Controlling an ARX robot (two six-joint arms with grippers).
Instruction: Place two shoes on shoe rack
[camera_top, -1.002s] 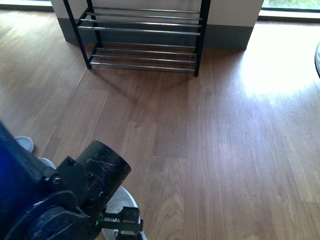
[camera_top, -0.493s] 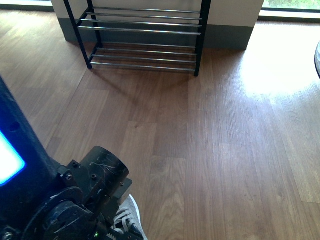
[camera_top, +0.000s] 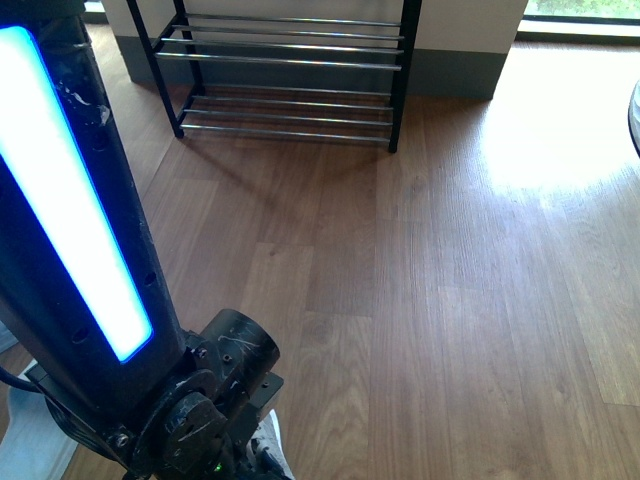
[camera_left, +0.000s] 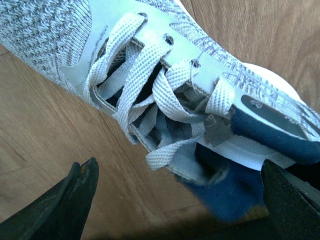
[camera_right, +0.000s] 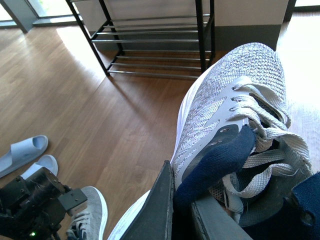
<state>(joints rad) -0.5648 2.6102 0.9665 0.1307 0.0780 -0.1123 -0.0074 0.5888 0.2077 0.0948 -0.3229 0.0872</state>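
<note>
Right gripper (camera_right: 180, 192) is clamped on one sneaker (camera_right: 225, 115), left gripper (camera_left: 177, 170) wide open around the other sneaker (camera_left: 150, 75); slippers (camera_right: 22, 152) on the floor nearby.

Our left arm (camera_top: 70, 230) fills left side of front frame, blue light strip lit, wrist low at bottom edge. Our left gripper (camera_left: 177, 167): jaws spread wide, fingertips at lower corners of wrist frame. Our right gripper (camera_right: 182, 205) clamps sneaker (camera_right: 225, 100) at collar.
</note>
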